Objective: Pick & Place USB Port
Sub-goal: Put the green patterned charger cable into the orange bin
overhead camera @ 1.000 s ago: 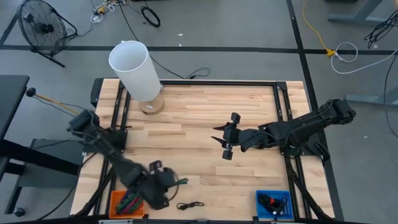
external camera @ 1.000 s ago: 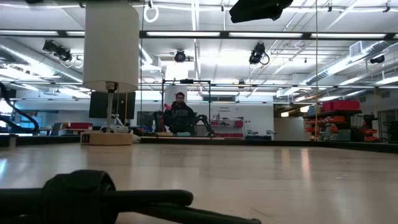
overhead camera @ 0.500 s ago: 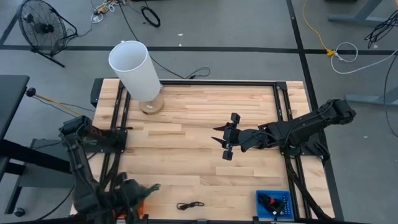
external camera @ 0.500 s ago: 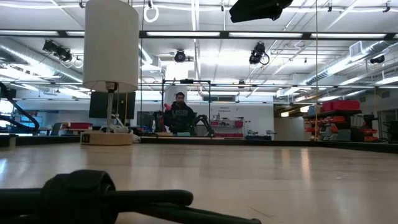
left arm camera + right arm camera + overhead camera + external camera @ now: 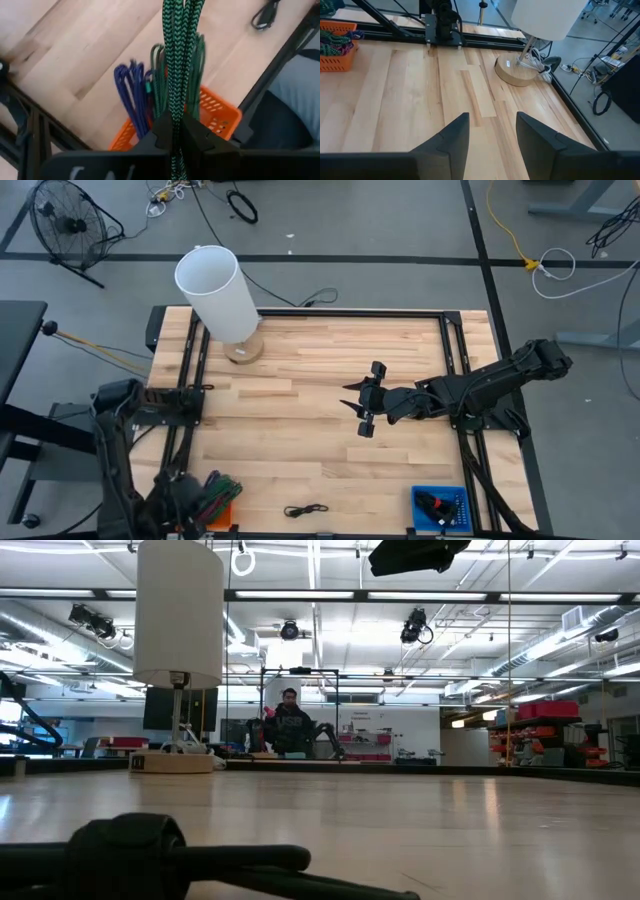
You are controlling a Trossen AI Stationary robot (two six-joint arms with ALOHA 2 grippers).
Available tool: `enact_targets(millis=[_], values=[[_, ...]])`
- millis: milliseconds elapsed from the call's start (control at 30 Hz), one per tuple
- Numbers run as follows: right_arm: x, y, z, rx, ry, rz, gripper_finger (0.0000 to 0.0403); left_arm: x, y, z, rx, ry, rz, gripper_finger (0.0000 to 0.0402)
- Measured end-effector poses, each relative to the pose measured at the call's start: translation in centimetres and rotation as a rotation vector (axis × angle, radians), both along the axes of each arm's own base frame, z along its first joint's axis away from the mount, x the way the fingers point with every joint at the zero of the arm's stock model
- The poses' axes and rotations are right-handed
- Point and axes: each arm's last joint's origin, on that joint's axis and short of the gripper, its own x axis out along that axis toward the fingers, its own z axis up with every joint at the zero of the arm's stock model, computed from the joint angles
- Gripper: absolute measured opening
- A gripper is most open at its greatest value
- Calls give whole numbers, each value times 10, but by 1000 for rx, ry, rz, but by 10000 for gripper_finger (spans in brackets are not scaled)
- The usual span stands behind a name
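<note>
Pale planked wood counter (image 5: 310, 380) with smooth sheen, braided green cable (image 5: 178, 55), perforated orange plastic basket (image 5: 220, 112), matt black pincer (image 5: 490, 137)

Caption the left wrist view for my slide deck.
Left gripper shut on a green cable above the orange basket.

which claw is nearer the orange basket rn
Left. The left claw sits right over the orange basket at the table's near-left corner, shut on a green braided cable. The right claw hangs open above mid-table, far from it.
</note>
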Motion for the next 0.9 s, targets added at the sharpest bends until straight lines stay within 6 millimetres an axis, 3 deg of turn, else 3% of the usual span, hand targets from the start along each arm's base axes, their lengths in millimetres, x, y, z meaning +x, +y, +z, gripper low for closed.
enact_targets(millis=[167, 433, 667, 900], values=[[0, 0, 0, -1, 0, 0, 164, -11, -1, -19, 12, 63, 45, 15], [0, 0, 0, -9, 3, 3, 164, -12, 1, -40, 4, 74, 67, 15], [0, 0, 0, -12, 2, 4, 164, -11, -2, -44, -25, 73, 56, 19], [0, 0, 0, -12, 2, 4, 164, -12, -2, -44, -9, 66, 12, 66]])
